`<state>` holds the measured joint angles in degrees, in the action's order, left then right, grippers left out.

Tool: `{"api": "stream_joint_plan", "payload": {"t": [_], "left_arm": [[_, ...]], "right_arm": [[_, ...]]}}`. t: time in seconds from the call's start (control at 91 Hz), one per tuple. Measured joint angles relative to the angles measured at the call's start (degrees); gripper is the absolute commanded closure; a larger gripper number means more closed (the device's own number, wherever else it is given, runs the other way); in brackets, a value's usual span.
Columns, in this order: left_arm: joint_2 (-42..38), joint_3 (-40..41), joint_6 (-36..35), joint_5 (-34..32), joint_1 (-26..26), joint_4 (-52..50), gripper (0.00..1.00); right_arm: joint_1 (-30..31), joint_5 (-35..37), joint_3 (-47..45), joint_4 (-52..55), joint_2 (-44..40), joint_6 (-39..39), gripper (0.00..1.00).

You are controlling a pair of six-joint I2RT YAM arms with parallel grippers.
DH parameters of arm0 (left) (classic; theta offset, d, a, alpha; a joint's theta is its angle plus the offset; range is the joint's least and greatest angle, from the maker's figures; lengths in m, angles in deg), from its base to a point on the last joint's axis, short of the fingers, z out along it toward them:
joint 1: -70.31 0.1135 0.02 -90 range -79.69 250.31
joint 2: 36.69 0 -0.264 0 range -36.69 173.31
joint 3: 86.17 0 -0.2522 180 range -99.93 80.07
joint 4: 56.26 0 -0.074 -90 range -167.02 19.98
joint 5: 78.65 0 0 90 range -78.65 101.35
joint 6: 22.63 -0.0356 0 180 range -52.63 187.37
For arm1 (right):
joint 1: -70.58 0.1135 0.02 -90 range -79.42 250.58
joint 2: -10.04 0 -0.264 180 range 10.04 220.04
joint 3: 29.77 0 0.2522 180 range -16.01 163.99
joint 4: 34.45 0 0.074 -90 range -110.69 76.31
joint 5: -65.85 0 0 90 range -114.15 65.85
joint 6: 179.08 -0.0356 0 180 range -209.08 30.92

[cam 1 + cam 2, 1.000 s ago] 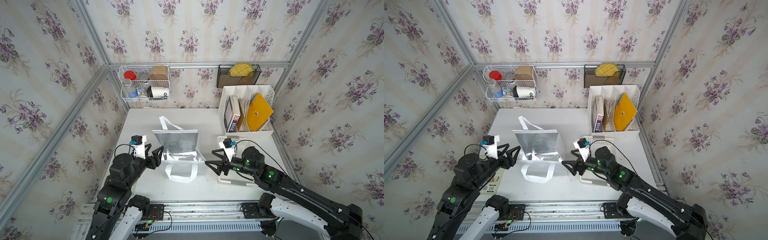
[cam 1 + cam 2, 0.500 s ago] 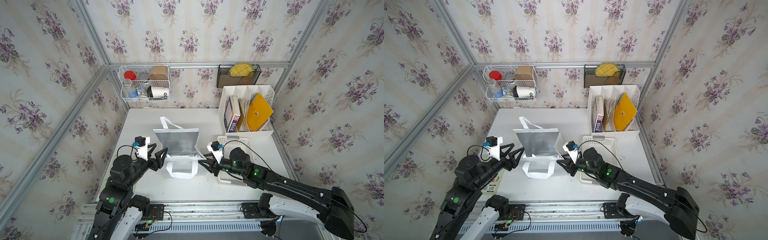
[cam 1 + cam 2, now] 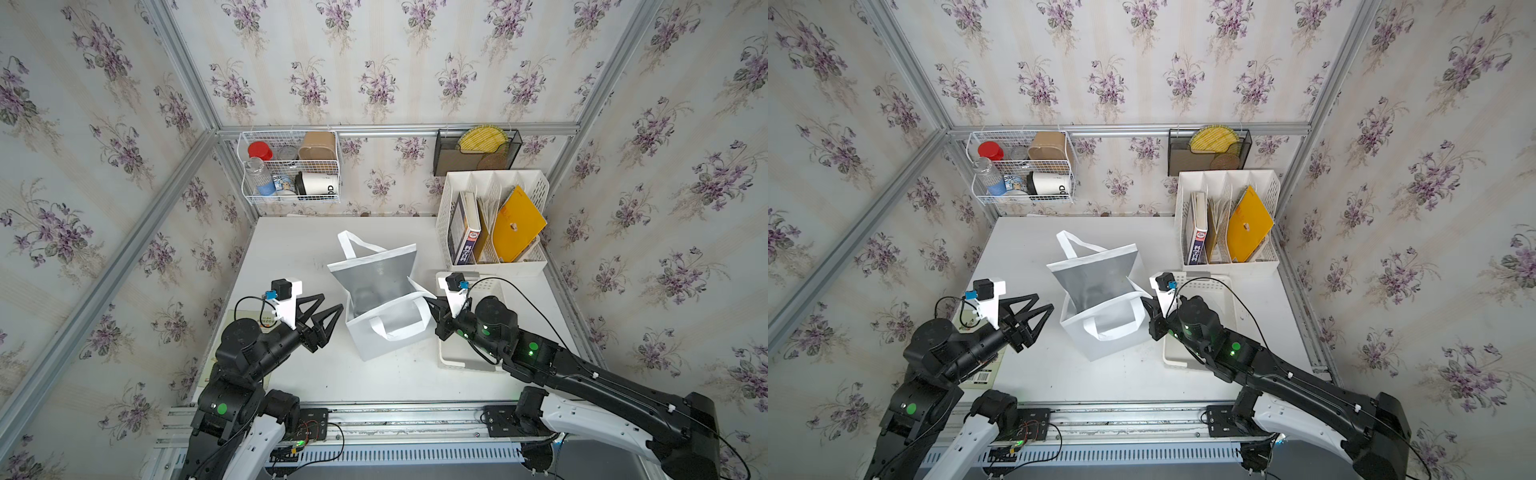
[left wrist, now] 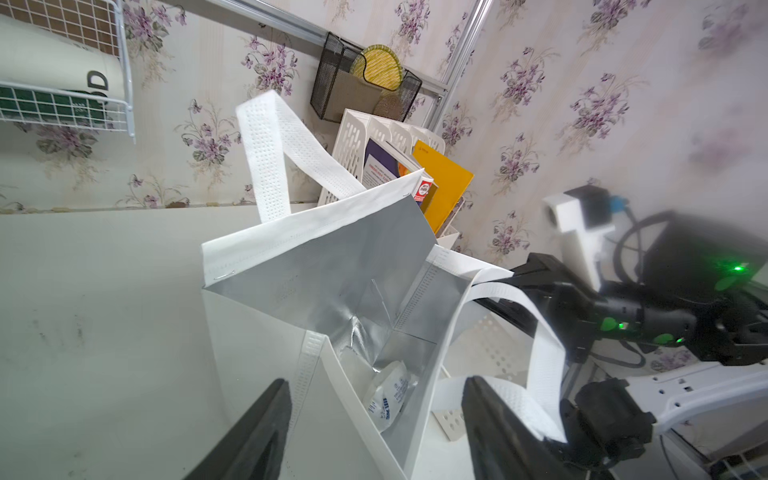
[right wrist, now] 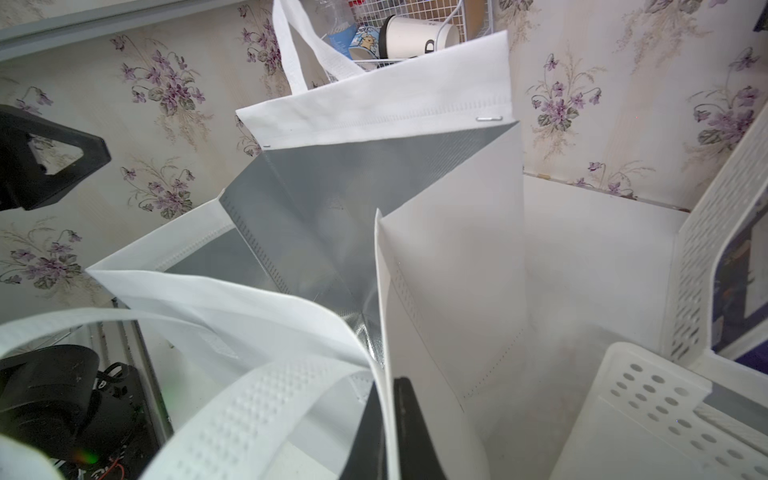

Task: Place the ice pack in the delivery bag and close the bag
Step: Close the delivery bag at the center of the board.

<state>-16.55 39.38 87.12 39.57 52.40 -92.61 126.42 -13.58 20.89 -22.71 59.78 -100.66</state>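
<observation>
The delivery bag point(image 3: 374, 345) stands upright on the table point(image 3: 291, 249) at the centre of both top views, mouth open and silver lining exposed. One strap handle point(image 3: 345, 247) rises from the far rim; the other handle point(image 3: 387, 335) hangs down the near wall. The ice pack point(image 4: 388, 399) lies at the bottom of the bag. It shows in the left wrist view, low in the frame and right of centre, as a whitish pouch with blue print leaning on the lining. The left claw point(image 3: 332, 302) is left of the bag in both top views, jaws spread wide and holding nothing, tips just beside the bag's left wall; contact cannot be confirmed. In the left wrist view its two fingers point(image 4: 266, 428) frame the bag's near corner, with the ice pack between and beyond them, down inside the bag. The right claw point(image 3: 431, 300) is at the bag's right rim, closed on the fabric. The right wrist view shows the white wall edge pinched between two dark fingers point(image 5: 409, 419) at lower centre. The ice pack is not in that grip; in the left wrist view it lies lower left of this claw. The right arm reaches over a low white perforated tray point(image 3: 457, 361) right of the bag.
</observation>
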Motion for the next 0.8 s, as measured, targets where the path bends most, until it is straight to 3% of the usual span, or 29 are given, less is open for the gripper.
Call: {"api": "stream_joint_plan", "payload": {"t": [0.198, 0.363, 0.473, 0.649, 0.803], "left_arm": [[-0.13, 4.28, 8.5, -1.9, -0.04, -0.44, 0.35], [3.85, 7.5, 9.9, -8.94, -0.04, -1.84, 0.36], [5.66, 10.93, 9.86, -10.34, -0.02, 0.04, 0.36], [9.81, 15.72, 7.54, -11.8, 0.0, 10.36, 0.34], [18.73, 15.67, 5.01, -7.32, 0.11, 23.45, 0.32]], "right_arm": [[-2.36, 3.06, -1.62, 2.16, -2.03, -0.9, 1.0], [-3.15, 2.84, -1.38, 1.75, -0.09, -1.97, 1.0], [-3.58, 2.86, -0.35, 1.4, 1.84, -2.01, 1.0], [-4.5, 2.25, 0.13, 0.98, 3.1, -1.95, 1.0], [-6.36, 1.25, 0.13, 1.01, 3.04, -1.95, 1.0]]}}
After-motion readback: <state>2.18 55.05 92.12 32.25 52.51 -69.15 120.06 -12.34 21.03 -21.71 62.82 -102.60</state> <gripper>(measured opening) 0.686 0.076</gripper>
